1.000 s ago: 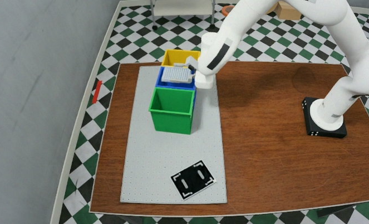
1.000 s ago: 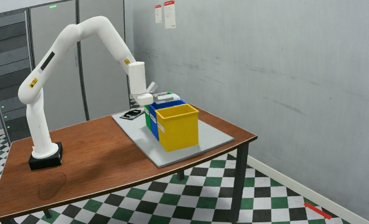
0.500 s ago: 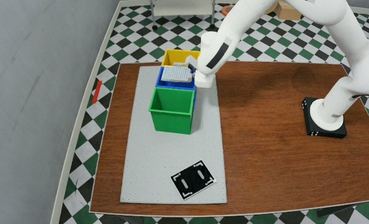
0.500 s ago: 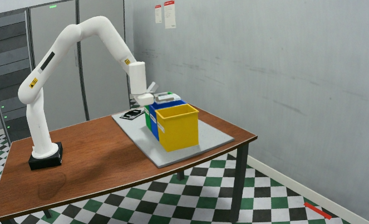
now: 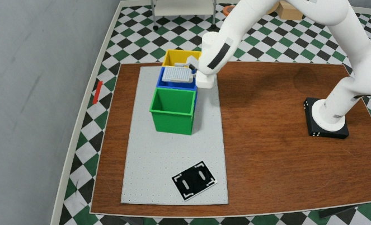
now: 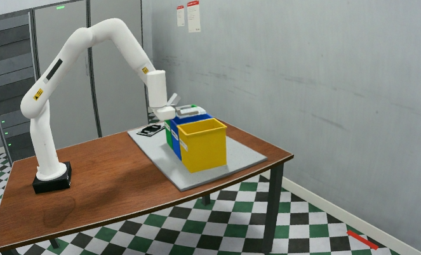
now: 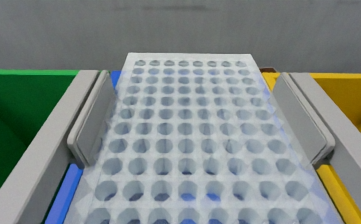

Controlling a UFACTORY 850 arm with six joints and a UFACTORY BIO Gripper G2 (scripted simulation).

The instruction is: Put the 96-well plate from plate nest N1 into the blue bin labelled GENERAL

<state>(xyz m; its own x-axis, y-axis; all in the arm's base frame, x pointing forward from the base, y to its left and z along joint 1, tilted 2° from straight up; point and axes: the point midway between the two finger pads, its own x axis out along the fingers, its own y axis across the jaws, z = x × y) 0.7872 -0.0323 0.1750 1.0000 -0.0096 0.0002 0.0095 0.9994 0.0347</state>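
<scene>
Where the plate (image 5: 177, 74) (image 6: 191, 110) (image 7: 188, 130) overhangs, blue bin's (image 5: 176, 85) (image 6: 175, 136) (image 7: 65, 192) interior mostly hidden.

Three upright bins (image 6: 203, 149) together

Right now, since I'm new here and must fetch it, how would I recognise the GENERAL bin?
On the wooden table lies a pale perforated board carrying three bins. It's the middle one, the only blue bin, between green and yellow.

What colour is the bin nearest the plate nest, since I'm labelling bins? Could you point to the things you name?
Green (image 5: 173, 123) (image 6: 168, 136); it shows best in the top view.
</scene>
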